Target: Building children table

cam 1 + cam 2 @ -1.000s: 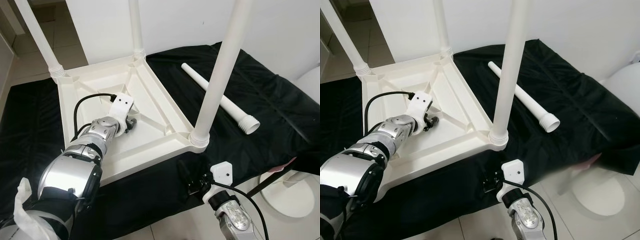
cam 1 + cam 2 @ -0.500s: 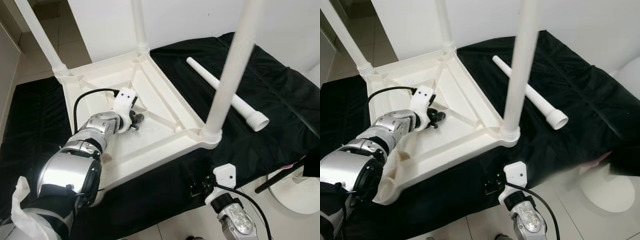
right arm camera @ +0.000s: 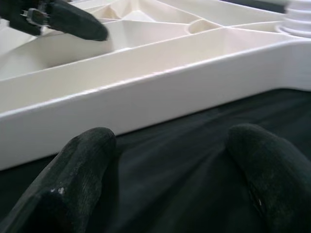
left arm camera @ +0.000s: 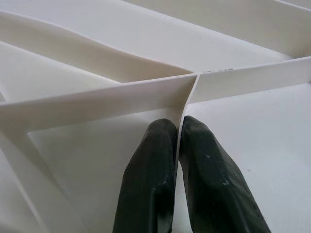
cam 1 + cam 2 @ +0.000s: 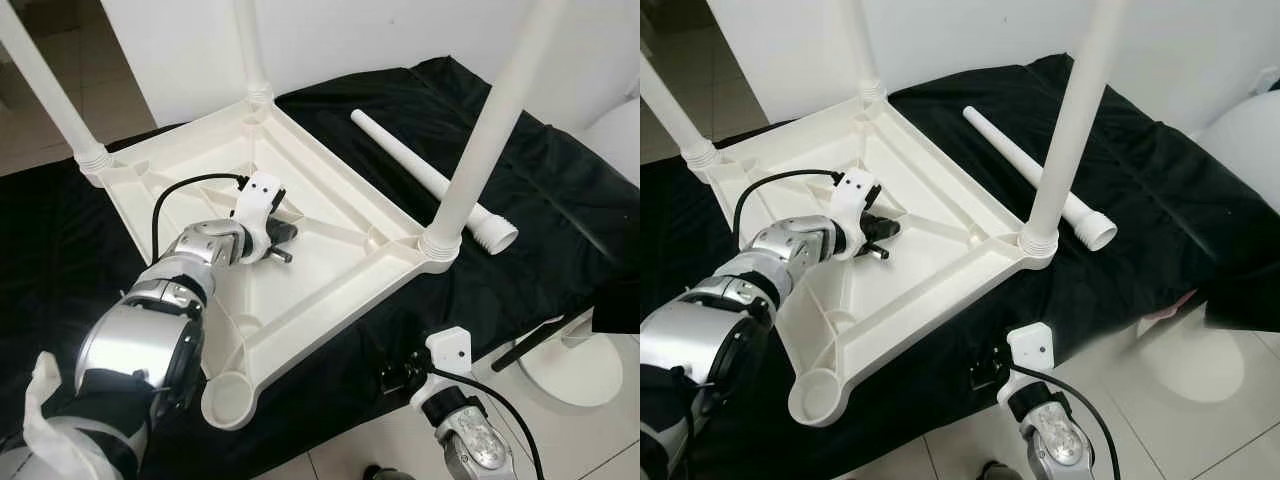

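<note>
Left gripper clamping tabletop rib (apparently)

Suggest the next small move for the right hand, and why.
Probably reach the right hand forward and right toward the loose white plastic table leg lying on the black cloth. The upturned white plastic tabletop has three legs standing and one empty corner socket, the left hand is pinching a rib, and the right hand is open and empty.
</note>
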Controlling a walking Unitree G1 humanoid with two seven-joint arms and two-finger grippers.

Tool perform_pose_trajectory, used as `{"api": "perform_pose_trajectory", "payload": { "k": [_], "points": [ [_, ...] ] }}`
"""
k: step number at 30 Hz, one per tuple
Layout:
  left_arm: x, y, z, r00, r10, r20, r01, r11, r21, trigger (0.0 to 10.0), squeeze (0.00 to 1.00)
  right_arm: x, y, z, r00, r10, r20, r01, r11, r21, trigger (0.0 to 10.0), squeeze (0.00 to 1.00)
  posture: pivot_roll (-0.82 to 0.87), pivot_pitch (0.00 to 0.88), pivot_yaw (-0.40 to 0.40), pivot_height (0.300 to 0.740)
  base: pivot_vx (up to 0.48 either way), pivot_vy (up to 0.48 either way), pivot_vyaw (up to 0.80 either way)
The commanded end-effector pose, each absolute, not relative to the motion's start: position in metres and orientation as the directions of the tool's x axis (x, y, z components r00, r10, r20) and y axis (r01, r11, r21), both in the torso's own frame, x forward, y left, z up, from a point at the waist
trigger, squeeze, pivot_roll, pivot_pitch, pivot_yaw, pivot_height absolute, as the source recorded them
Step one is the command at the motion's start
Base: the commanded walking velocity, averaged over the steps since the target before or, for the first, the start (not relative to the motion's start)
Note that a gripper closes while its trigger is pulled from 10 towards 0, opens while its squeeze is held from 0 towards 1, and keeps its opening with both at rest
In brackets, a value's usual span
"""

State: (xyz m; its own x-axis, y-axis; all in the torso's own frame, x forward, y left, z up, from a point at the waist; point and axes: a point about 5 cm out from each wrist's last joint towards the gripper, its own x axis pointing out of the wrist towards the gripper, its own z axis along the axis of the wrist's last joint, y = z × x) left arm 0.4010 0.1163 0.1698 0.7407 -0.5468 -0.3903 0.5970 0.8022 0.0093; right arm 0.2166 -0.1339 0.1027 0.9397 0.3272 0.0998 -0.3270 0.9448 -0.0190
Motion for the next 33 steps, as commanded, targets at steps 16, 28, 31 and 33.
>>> {"api": "perform_pose_trajectory", "payload": {
  "k": [16, 28, 31, 33],
  "points": [
    [0.364, 0.203, 0.102, 0.684, -0.393, -0.615, 0.476, 0.879, -0.032, 0.0, 0.00, 0.221, -0.136, 0.099, 0.938, 0.337, 0.078, -0.336, 0.941, -0.026, 10.0, 0.00, -0.14, 0.144, 0.067, 0.740, 0.000, 0.000, 0.00],
    [0.353, 0.192, 0.124, 0.602, -0.648, -0.466, 0.710, 0.702, -0.059, 10.0, 1.00, 0.226, -0.132, 0.098, 0.927, 0.366, 0.076, -0.365, 0.931, -0.030, 10.0, 0.00, -0.12, 0.131, 0.054, 0.740, 0.000, 0.000, 0.00],
    [0.348, 0.190, 0.129, 0.572, -0.688, -0.445, 0.761, 0.648, -0.025, 10.0, 0.62, 0.227, -0.133, 0.098, 0.927, 0.367, 0.076, -0.365, 0.930, -0.032, 10.0, 0.00, -0.12, 0.129, 0.052, 0.740, 0.000, 0.000, 0.00],
    [0.344, 0.188, 0.131, 0.549, -0.712, -0.438, 0.792, 0.610, 0.001, 10.0, 0.00, 0.227, -0.133, 0.097, 0.927, 0.367, 0.075, -0.365, 0.930, -0.033, 10.0, 0.00, -0.12, 0.127, 0.051, 0.740, 0.000, 0.000, 0.00]
  ]
}}
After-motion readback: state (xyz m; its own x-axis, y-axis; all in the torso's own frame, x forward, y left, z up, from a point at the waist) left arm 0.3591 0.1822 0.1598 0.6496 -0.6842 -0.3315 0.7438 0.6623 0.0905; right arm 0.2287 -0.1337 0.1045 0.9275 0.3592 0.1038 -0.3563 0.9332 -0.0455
